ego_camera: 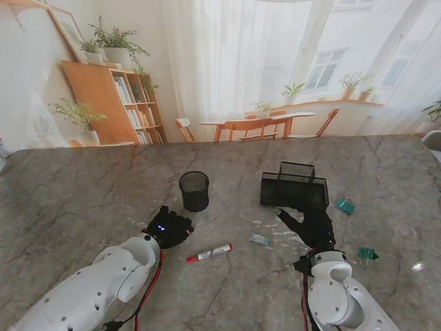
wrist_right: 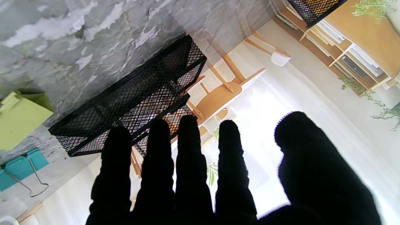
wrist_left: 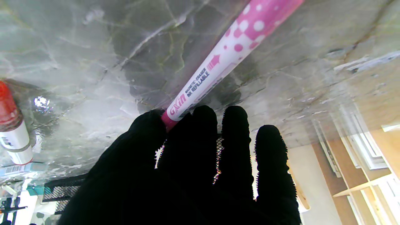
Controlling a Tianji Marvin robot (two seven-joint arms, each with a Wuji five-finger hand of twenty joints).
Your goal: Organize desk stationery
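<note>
Stand view, your left robot hand (ego_camera: pixel 167 227) at frame centre-left grasping a pink marker (wrist_left: pixel 225 59), red marker (ego_camera: pixel 209 253) on the tabletop (ego_camera: pixel 69 193) lower centre, mesh cup (ego_camera: pixel 194 191) above it, right robot hand (ego_camera: pixel 309 222) released, fingers spread, beside the mesh organizer (ego_camera: pixel 295 186).

Marble table (ego_camera: pixel 83 186) bears mesh cup (ego_camera: pixel 194 191), marker (ego_camera: pixel 209 253).

Bright window daylight; glare on table (ego_camera: pixel 83 193); wrist views blown out, hands silhouetted.
</note>
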